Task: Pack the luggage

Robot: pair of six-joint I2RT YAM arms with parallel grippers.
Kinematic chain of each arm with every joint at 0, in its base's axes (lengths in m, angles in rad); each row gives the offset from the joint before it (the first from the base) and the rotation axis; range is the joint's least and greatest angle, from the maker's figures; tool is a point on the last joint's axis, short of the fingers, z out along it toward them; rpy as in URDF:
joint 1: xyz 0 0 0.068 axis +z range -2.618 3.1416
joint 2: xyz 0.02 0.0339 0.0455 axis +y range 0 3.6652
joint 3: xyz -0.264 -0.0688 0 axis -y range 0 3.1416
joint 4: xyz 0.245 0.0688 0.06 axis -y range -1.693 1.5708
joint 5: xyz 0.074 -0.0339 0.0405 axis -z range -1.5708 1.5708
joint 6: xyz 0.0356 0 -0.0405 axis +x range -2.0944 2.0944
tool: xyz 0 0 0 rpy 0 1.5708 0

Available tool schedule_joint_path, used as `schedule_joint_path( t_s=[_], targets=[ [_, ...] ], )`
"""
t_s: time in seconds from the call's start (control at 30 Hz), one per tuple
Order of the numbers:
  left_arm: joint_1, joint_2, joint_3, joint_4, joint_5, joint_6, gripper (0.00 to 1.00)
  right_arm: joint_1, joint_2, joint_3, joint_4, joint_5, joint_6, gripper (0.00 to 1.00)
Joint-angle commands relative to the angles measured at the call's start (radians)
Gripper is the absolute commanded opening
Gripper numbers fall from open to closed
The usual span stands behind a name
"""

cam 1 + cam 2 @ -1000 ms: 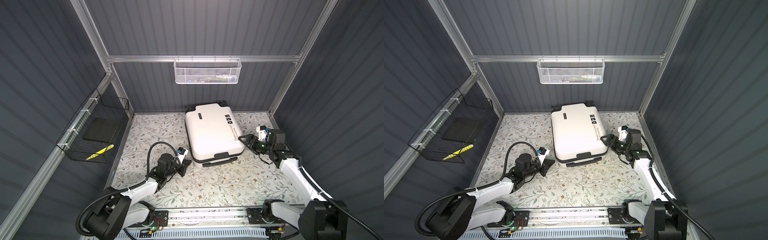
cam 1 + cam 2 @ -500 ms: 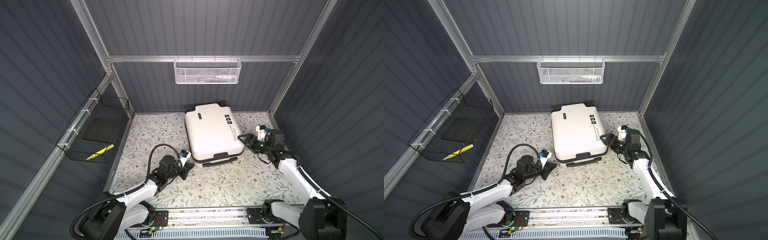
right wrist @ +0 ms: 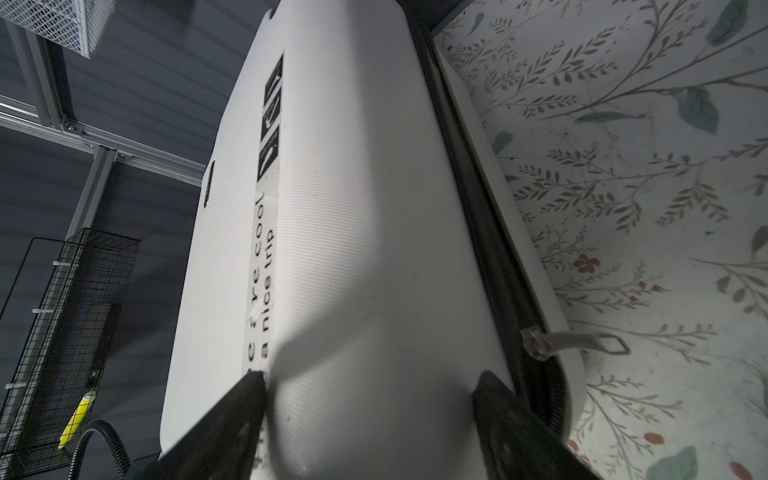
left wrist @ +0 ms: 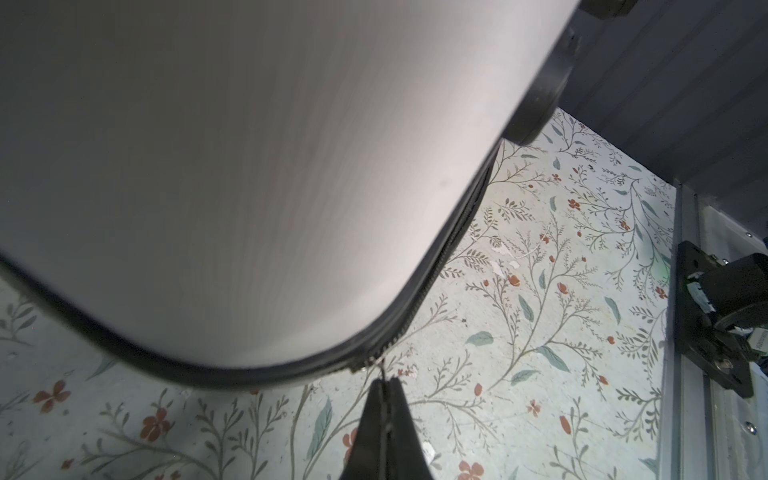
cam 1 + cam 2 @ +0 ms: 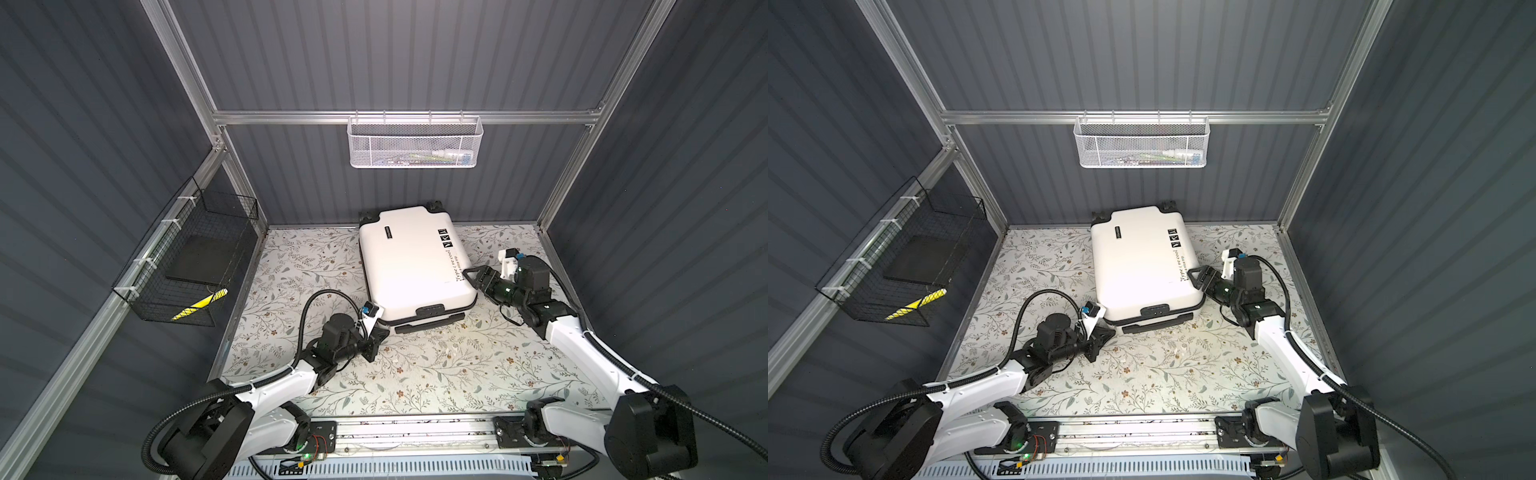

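The luggage (image 5: 415, 266) (image 5: 1142, 262), a white hard-shell suitcase with black zipper and wheels, lies flat at the back of the floral floor. My left gripper (image 5: 380, 334) (image 5: 1106, 332) sits low at its near-left corner. In the left wrist view this gripper (image 4: 384, 382) is shut on a thin zipper pull (image 4: 379, 370) hanging from the slider on the luggage (image 4: 249, 166). My right gripper (image 5: 471, 276) (image 3: 370, 378) stands wide open astride the shell's right edge (image 3: 353, 208), one finger over the printed top, the other by the zipper band. A second zipper pull (image 3: 582, 343) lies loose there.
A white mesh basket (image 5: 413, 143) hangs on the back wall. A black wire basket (image 5: 187, 266) on the left wall holds a dark flat item and a yellow-black item (image 5: 199, 305). Dark walls close in three sides; a metal rail (image 5: 415, 432) runs along the front.
My left gripper has slid nearer and slightly right along the luggage's near-left corner, still shut. The right gripper has moved a little left.
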Motion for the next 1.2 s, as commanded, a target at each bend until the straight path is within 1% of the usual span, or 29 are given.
schedule_joint_path(
  t_s=[0.0, 0.07, 0.13, 0.2, 0.33, 0.43, 0.57, 0.63, 0.7, 0.93, 1.03, 1.17],
  targets=[
    [-0.030, -0.047, -0.015, 0.097, -0.005, -0.022, 0.00, 0.098, 0.021, -0.047, -0.009, -0.147, 0.065, 0.78],
    [-0.030, -0.066, -0.021, 0.093, -0.032, -0.028, 0.00, 0.100, 0.017, -0.053, -0.002, -0.146, 0.070, 0.78],
    [-0.030, -0.081, -0.024, 0.090, -0.049, -0.032, 0.00, 0.094, 0.010, -0.042, -0.031, -0.132, 0.046, 0.79],
    [-0.029, -0.095, -0.024, 0.080, -0.062, -0.038, 0.00, 0.067, 0.001, -0.022, -0.067, -0.131, 0.025, 0.81],
    [-0.030, -0.136, -0.038, 0.064, -0.090, -0.052, 0.00, -0.055, -0.034, -0.008, -0.088, -0.178, 0.020, 0.84],
    [-0.030, -0.165, -0.046, 0.055, -0.106, -0.065, 0.00, -0.141, -0.054, 0.003, -0.116, -0.201, -0.001, 0.84],
    [-0.030, -0.166, -0.042, 0.048, -0.107, -0.073, 0.00, -0.206, -0.056, 0.008, -0.173, -0.179, -0.058, 0.83],
    [-0.030, -0.154, -0.035, 0.044, -0.105, -0.076, 0.00, -0.217, -0.051, -0.006, -0.195, -0.139, -0.089, 0.82],
    [-0.030, -0.140, -0.030, 0.044, -0.103, -0.078, 0.00, -0.229, -0.031, -0.021, -0.185, -0.129, -0.095, 0.81],
    [-0.030, -0.120, -0.020, 0.046, -0.111, -0.083, 0.00, -0.234, 0.114, 0.036, -0.138, -0.166, -0.091, 0.69],
    [-0.030, -0.123, -0.016, 0.049, -0.118, -0.084, 0.00, -0.224, 0.171, 0.058, -0.111, -0.186, -0.074, 0.66],
    [-0.030, -0.117, -0.008, 0.046, -0.111, -0.075, 0.00, -0.189, 0.209, 0.059, -0.090, -0.193, -0.061, 0.65]
  ],
)
